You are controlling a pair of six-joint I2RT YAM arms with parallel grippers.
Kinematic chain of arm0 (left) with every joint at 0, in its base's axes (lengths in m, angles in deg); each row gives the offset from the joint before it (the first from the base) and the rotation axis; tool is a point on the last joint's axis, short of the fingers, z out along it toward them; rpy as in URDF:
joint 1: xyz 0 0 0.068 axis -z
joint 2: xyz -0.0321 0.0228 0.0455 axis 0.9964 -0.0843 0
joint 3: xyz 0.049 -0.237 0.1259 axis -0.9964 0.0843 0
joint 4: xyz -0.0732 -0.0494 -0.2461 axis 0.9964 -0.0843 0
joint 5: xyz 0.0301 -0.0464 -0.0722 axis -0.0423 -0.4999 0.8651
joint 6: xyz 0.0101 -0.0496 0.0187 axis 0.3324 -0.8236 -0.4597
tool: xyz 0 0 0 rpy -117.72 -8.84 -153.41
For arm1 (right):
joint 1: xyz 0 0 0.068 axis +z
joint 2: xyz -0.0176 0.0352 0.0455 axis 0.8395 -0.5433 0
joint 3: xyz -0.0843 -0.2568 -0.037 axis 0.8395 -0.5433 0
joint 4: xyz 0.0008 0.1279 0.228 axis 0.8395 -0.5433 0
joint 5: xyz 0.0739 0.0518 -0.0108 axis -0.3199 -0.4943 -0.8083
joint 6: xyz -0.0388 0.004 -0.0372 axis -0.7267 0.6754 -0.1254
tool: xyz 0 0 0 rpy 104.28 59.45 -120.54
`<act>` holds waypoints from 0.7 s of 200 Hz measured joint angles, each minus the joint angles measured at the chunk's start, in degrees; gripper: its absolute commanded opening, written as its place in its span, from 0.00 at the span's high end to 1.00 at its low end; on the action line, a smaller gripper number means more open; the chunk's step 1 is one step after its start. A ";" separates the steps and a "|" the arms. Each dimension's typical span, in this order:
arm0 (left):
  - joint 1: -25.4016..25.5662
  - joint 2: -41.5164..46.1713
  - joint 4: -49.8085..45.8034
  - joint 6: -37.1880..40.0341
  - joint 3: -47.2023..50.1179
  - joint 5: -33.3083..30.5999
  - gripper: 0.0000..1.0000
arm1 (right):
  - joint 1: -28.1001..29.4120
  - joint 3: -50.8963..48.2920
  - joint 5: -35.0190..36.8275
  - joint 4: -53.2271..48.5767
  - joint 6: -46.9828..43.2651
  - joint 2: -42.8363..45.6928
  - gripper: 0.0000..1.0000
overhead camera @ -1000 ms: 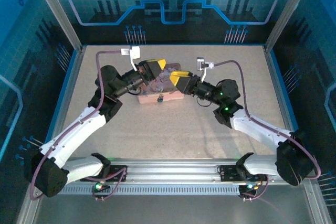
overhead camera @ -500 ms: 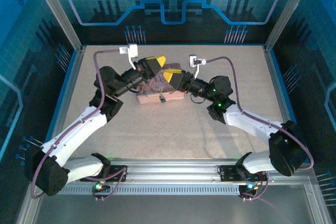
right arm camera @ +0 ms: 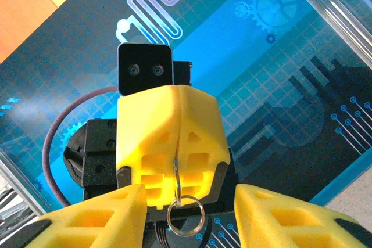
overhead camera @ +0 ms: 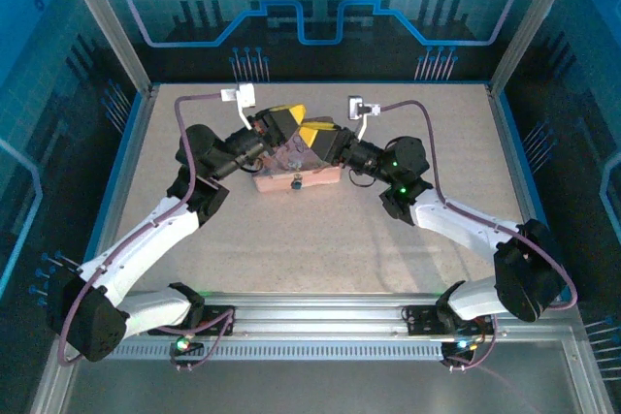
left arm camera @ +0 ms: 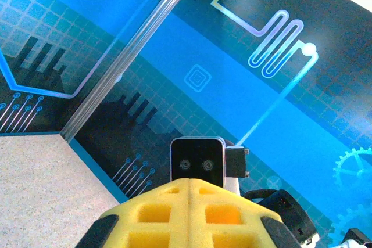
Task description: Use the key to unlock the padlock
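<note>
top view | left hand (overhead camera: 291, 115) and right hand (overhead camera: 312, 133) meet tip to tip, yellow fingers close together | both over pink box (overhead camera: 291, 179) | box lies far centre on speckled counter (overhead camera: 320, 239) | purple cables (overhead camera: 194, 96) arc off both wrists

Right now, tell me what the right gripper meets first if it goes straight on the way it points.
Most likely the small ring hanging from the key, pinched in the shut left gripper dead ahead of the right gripper, then that gripper's yellow fingers. Depth is unclear.

Bright, even light — sharp, blue-tinted
</note>
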 measured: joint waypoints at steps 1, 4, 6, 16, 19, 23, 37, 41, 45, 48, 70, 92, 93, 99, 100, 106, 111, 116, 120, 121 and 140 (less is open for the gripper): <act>0.00 0.00 0.00 0.00 0.00 0.00 1.00 | 0.04 0.02 0.00 -0.02 -0.04 0.00 0.62; 0.00 0.00 -0.02 0.00 0.02 -0.02 1.00 | 0.11 0.11 -0.02 -0.02 -0.17 0.00 0.63; 0.00 0.00 -0.02 0.00 0.04 -0.11 1.00 | 0.11 0.13 -0.02 -0.02 0.00 0.00 0.63; 0.00 0.00 0.00 0.00 0.04 -0.33 1.00 | 0.26 0.42 -0.02 -0.02 0.00 0.00 0.65; 0.02 0.00 0.00 0.00 0.04 -0.35 1.00 | 0.33 0.46 -0.02 0.00 0.02 0.00 0.65; 0.02 0.00 0.00 -0.02 0.04 -0.37 1.00 | 0.37 0.59 -0.02 0.00 -0.02 0.00 0.66; 0.07 0.00 0.00 -0.02 0.04 -0.39 1.00 | 0.50 0.90 -0.02 -0.07 -0.04 0.00 0.69; 0.07 0.00 0.00 -0.02 0.04 -0.37 1.00 | 0.50 0.98 -0.02 -0.13 0.02 0.00 0.70; 0.07 0.00 0.00 -0.02 0.04 -0.39 1.00 | 0.50 1.07 -0.02 -0.15 0.02 0.00 0.70; 0.07 0.00 0.00 -0.02 0.04 -0.44 1.00 | 0.50 1.07 0.00 -0.15 0.00 0.00 0.70; 0.09 0.00 0.00 -0.02 0.04 -0.85 1.00 | 0.50 1.07 0.00 -0.42 0.00 -0.02 0.72; 0.09 0.00 0.00 -0.02 0.07 -1.27 1.00 | 0.50 1.07 0.00 -0.44 0.00 -0.02 0.73; 0.09 0.00 0.00 -0.02 0.07 -1.29 1.00 | 0.50 1.07 0.00 -0.46 0.00 -0.02 0.73; 0.09 0.00 0.00 -0.02 0.07 -1.44 1.00 | 0.50 1.07 0.00 -0.48 0.00 -0.02 0.73; 0.09 0.00 0.02 -0.02 0.07 -1.44 1.00 | 0.50 1.07 0.00 -0.48 0.00 -0.02 0.73; 0.09 0.00 0.02 -0.02 0.07 -1.51 1.00 | 0.50 1.07 0.00 -0.52 0.00 -0.02 0.73; 0.09 0.00 0.02 -0.04 0.07 -1.70 1.00 | 0.55 1.07 0.00 -0.59 0.00 -0.02 0.74; 0.11 0.00 0.04 -0.04 0.11 -1.84 1.00 | 0.55 1.07 0.00 -0.66 0.00 -0.02 0.74; 0.11 0.00 0.02 -0.04 0.13 -1.88 1.00 | 0.57 1.07 0.00 -0.72 0.00 -0.02 0.74; 0.09 0.00 0.02 -0.04 0.13 -1.88 1.00 | 0.59 1.07 0.00 -0.74 0.00 -0.02 0.74; 0.09 0.00 0.11 -0.04 0.39 -2.38 1.00 | 0.61 1.07 0.00 -0.81 0.02 -0.17 0.75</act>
